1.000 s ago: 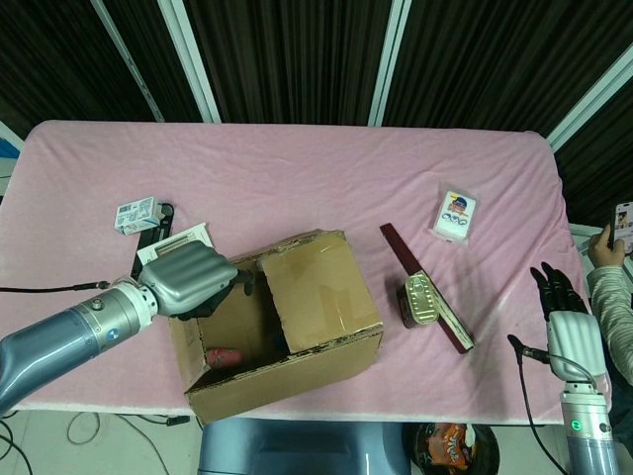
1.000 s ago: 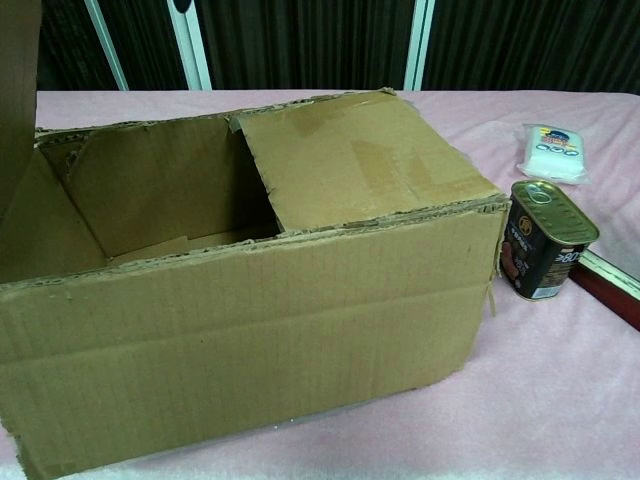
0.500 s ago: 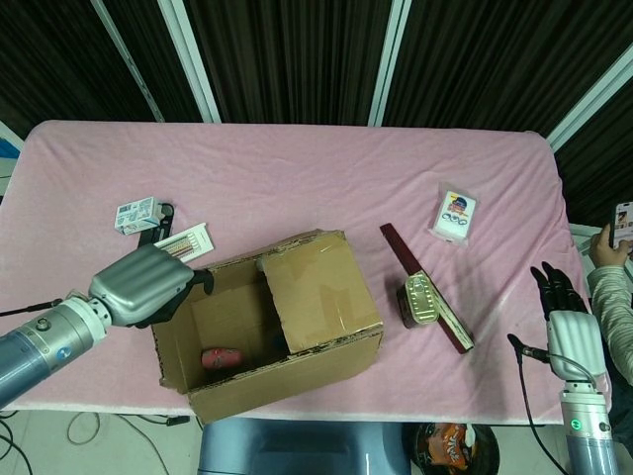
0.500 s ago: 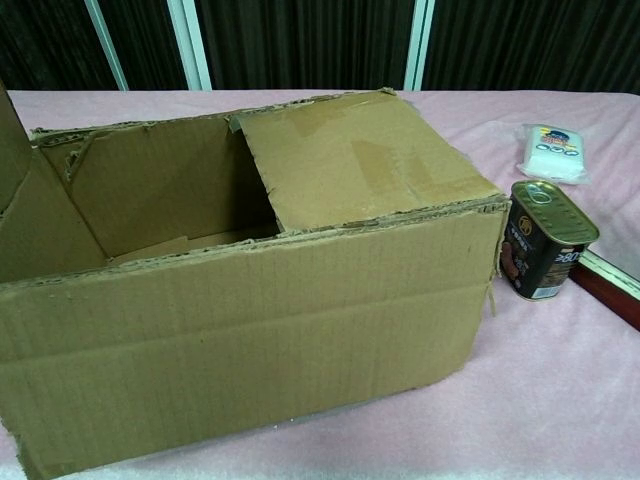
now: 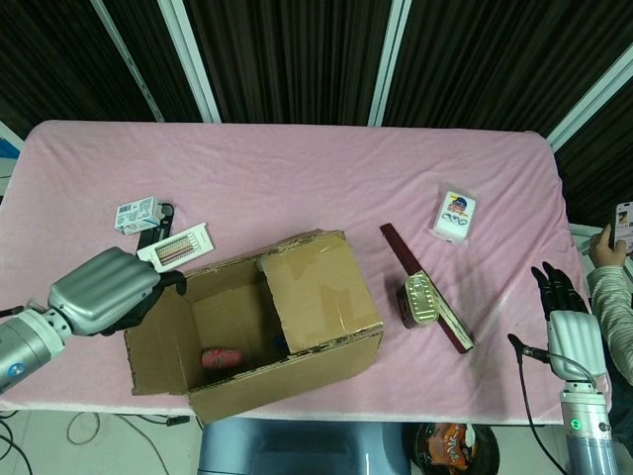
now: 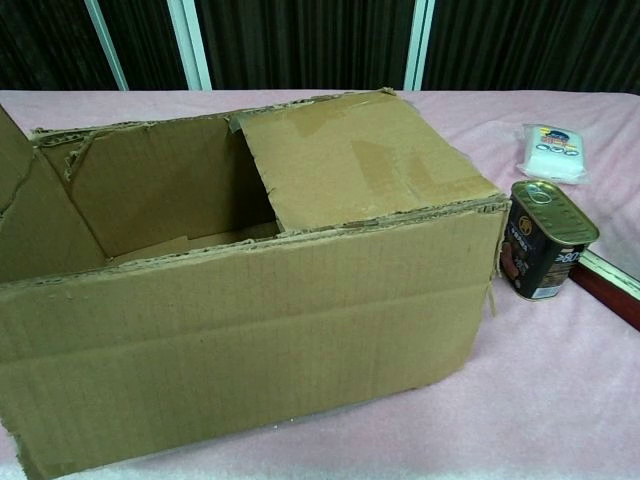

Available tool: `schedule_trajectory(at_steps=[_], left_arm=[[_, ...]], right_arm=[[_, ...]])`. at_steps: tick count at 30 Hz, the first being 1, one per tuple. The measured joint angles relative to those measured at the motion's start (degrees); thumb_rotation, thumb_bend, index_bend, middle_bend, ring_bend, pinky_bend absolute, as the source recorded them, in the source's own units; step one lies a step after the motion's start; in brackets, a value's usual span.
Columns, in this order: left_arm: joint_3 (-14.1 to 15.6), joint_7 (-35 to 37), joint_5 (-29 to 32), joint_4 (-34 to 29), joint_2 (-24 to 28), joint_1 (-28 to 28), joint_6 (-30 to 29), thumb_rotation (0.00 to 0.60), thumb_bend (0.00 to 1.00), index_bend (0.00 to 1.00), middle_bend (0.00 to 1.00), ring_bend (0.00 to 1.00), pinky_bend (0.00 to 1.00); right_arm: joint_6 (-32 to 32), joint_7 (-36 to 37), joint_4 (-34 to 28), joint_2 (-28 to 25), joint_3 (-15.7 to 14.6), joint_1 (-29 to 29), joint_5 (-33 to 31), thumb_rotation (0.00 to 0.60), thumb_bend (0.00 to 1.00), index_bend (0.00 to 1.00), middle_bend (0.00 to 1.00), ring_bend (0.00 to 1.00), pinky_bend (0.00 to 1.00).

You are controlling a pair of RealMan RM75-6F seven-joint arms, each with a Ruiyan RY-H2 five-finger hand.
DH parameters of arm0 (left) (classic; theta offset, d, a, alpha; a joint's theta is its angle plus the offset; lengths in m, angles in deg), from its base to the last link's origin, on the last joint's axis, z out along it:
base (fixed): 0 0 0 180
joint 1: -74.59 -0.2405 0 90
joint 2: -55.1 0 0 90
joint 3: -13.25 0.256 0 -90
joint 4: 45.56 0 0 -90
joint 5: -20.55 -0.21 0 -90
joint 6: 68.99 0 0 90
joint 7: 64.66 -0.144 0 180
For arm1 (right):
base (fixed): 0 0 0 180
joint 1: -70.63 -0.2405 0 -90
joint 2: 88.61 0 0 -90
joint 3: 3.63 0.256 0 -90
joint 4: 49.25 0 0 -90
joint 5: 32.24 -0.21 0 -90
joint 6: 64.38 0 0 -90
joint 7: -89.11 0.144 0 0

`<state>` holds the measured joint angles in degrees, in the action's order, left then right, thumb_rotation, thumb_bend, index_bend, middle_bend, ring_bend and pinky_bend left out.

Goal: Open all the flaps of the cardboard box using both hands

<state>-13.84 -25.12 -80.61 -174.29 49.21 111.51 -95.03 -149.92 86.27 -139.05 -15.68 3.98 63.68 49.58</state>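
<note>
The cardboard box [image 5: 282,341] stands near the table's front edge and fills the chest view [image 6: 250,330]. Its left flap [image 5: 156,334] leans outward to the left, and its edge shows in the chest view [image 6: 25,225]. My left hand [image 5: 104,290], silver-backed with fingers curled, is over that flap's back edge. The right flap [image 5: 318,287] still lies folded over the box top [image 6: 350,160]. A small red object [image 5: 220,357] lies inside. My right hand [image 5: 564,315] hangs off the table's right end, fingers extended, holding nothing. Neither hand shows in the chest view.
A tin can [image 5: 419,299] [image 6: 545,240] stands just right of the box, against a dark red strip [image 5: 401,252]. A white packet [image 5: 455,216] [image 6: 553,153] lies further back. A small white carton [image 5: 136,214] and a printed card [image 5: 178,245] lie behind my left hand. A person [image 5: 613,287] stands at right.
My left hand has swung left and toward the front, taking the left flap from upright over the opening to leaning outward. The right hand has not moved.
</note>
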Motion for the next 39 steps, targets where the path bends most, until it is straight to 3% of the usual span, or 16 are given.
schedule_trajectory(at_steps=[11, 20, 21, 24, 26, 28, 32, 39], left_arm=[[5.7, 15.8, -18.1, 5.7, 4.0, -5.4, -11.9, 0.600, 1.00, 0.34, 0.61, 0.47, 0.55], [9.1, 20.9, -24.5, 10.8, 2.9, -9.0, -15.7, 0.600, 0.99, 0.33, 0.60, 0.46, 0.53], [9.3, 21.0, -24.5, 11.2, 2.7, -9.2, -16.0, 0.600, 0.96, 0.32, 0.59, 0.45, 0.52], [9.9, 21.0, -23.8, 12.0, 1.9, -9.8, -17.2, 0.600, 0.69, 0.26, 0.49, 0.36, 0.43], [10.3, 20.4, -22.3, 12.5, 1.2, -10.3, -18.4, 0.600, 0.44, 0.16, 0.32, 0.23, 0.31], [10.8, 18.9, -20.1, 12.7, 0.3, -11.1, -19.7, 0.600, 0.28, 0.09, 0.16, 0.12, 0.20], [12.1, 11.1, -13.5, 12.6, -2.2, -13.9, -23.7, 0.600, 0.17, 0.03, 0.03, 0.02, 0.08], [14.5, -13.5, -3.5, 11.6, -10.6, -20.9, -34.9, 0.600, 0.09, 0.00, 0.00, 0.00, 0.03]], right_arm=[[-0.1, -0.1, -0.1, 0.0, 0.0, 0.1, 0.0, 0.600, 0.18, 0.00, 0.00, 0.00, 0.21], [-0.3, -0.2, -0.3, -0.1, 0.0, 0.2, 0.1, 0.600, 0.18, 0.00, 0.00, 0.00, 0.21], [-0.3, -0.2, -0.4, -0.1, 0.0, 0.2, 0.1, 0.600, 0.18, 0.00, 0.00, 0.00, 0.21], [-0.3, -0.3, -0.3, -0.1, -0.1, 0.2, 0.2, 0.600, 0.18, 0.00, 0.00, 0.00, 0.21], [-0.2, -0.3, -0.4, -0.1, -0.1, 0.2, 0.3, 0.600, 0.18, 0.00, 0.00, 0.00, 0.21], [-0.2, -0.3, -0.4, -0.1, -0.1, 0.2, 0.3, 0.600, 0.18, 0.00, 0.00, 0.00, 0.21], [-0.2, -0.4, -0.4, -0.2, 0.0, 0.2, 0.1, 0.600, 0.18, 0.00, 0.00, 0.00, 0.21], [0.1, -0.6, -0.9, -0.5, 0.1, 0.1, 0.0, 0.600, 0.18, 0.00, 0.00, 0.00, 0.21]])
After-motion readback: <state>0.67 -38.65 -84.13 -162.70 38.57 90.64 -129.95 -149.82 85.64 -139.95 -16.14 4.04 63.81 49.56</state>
